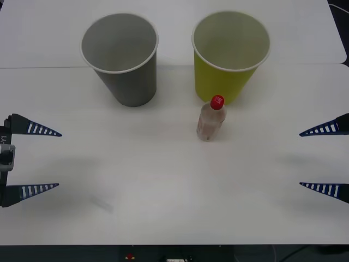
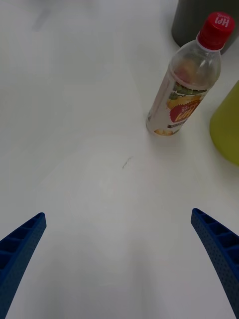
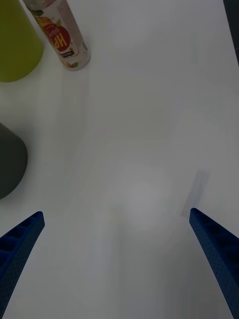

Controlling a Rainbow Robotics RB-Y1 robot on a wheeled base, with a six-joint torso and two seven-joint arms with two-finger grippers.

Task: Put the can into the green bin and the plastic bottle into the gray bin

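White tabletop (image 1: 163, 185) stretches before us, with a large gray paper cup (image 1: 122, 60) and a large yellow-green paper cup (image 1: 229, 54) standing upright side by side at the far end. We see the small clear plastic bottle with a red screw cap (image 1: 210, 119) upright just in front of the yellow-green cup, slightly apart. Our left gripper (image 1: 41, 159) and right gripper (image 1: 319, 159) hover high at opposite table edges, blue ribbed fingers spread wide, holding nothing.
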